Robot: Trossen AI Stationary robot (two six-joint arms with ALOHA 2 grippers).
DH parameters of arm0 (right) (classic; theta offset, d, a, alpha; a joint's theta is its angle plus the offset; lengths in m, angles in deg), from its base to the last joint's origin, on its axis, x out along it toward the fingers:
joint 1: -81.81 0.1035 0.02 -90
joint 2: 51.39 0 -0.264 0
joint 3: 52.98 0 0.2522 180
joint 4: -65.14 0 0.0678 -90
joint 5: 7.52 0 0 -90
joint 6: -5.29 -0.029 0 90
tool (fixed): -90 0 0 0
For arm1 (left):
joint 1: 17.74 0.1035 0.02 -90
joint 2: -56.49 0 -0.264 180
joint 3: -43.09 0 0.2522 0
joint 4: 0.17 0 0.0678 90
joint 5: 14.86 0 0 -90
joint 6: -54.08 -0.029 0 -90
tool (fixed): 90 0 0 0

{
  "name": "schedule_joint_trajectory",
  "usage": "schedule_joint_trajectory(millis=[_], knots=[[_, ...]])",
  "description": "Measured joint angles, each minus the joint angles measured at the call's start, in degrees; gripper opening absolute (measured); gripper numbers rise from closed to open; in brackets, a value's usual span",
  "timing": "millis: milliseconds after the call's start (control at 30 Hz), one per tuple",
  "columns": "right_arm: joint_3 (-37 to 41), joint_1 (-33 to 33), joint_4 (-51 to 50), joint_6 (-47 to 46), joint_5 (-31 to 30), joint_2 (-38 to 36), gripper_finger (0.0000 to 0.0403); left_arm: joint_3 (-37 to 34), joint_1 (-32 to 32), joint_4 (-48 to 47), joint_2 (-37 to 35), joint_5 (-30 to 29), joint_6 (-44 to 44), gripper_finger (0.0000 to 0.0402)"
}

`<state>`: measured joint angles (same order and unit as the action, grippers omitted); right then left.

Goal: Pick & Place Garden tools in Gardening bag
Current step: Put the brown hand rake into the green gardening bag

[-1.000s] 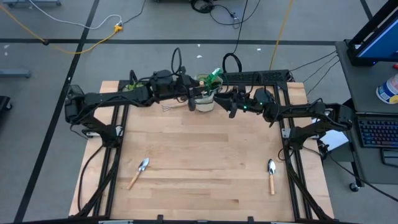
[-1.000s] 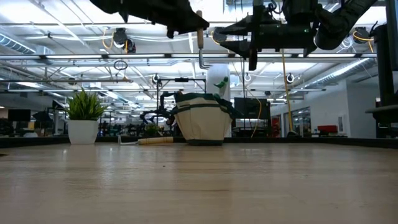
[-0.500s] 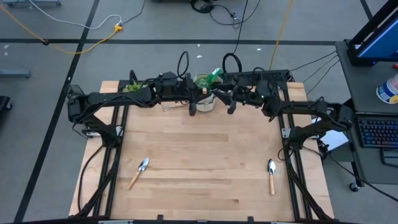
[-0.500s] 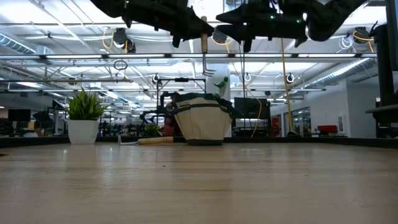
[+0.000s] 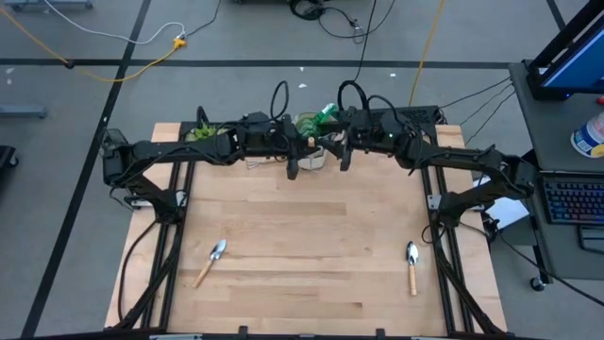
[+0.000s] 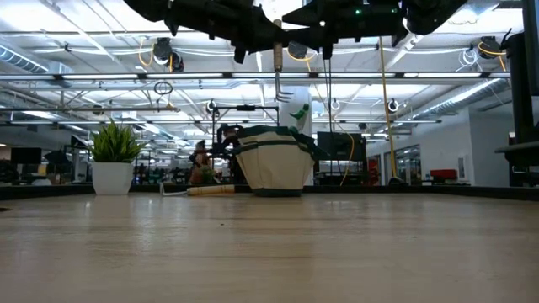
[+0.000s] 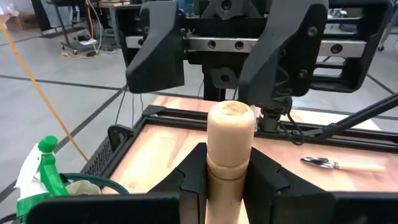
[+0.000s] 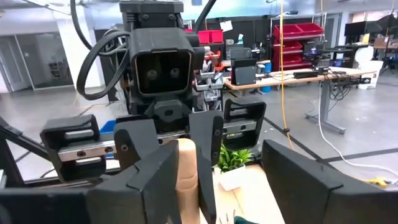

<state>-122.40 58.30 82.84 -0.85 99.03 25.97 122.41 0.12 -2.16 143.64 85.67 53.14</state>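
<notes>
**Handing the rake over above the bag**

I have the left end effector (image 5: 293, 162) clamped on the wooden handle of a small rake (image 6: 277, 74), which hangs tines-down just above the gardening bag (image 6: 271, 160) at the far edge of the counter (image 5: 311, 236). The right end effector (image 5: 343, 156) faces it closely with its fingers (image 8: 155, 180) spread wide, one to each side of the handle top and, as far as I can judge, not yet touching it.

To do this well, I think either the right end effector should close squarely on the bare handle end before the left lets go, or the left should simply lower the rake into the bag's mouth. The tines sit near the green spray bottle (image 5: 325, 114) already standing in the bag, so I would come down straight and slowly, to avoid catching the bottle or the rim.

Two trowels wait on the near part of the counter, one to the left (image 5: 210, 261) and one to the right (image 5: 411, 265), and another tool (image 6: 202, 190) lies beside the bag.
</notes>
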Motion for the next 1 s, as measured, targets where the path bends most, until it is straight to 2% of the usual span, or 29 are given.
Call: schedule_joint_trajectory(millis=[233, 467, 800, 1000], knots=[[0.0, 0.7, 0.0, -3.3, 0.1, 1.3, 0.0262, 0.0, -0.1, 0.1, 0.0, 0.0, 0.3, 0.0066], [0.0, 1.9, 2.4, -3.7, 0.0, 3.3, 0.0274, 0.0, -0.9, 0.0, 0.0, 0.0, 0.2, 0.0066], [0.0, 1.9, 7.6, -7.2, 0.4, 6.1, 0.0257, 0.0, -1.4, 0.4, 0.0, -0.2, 0.3, 0.0066], [0.0, 2.6, 7.8, -6.7, 0.2, 6.2, 0.0226, 0.0, -1.4, 0.3, 0.0, -0.1, 0.4, 0.0066]])
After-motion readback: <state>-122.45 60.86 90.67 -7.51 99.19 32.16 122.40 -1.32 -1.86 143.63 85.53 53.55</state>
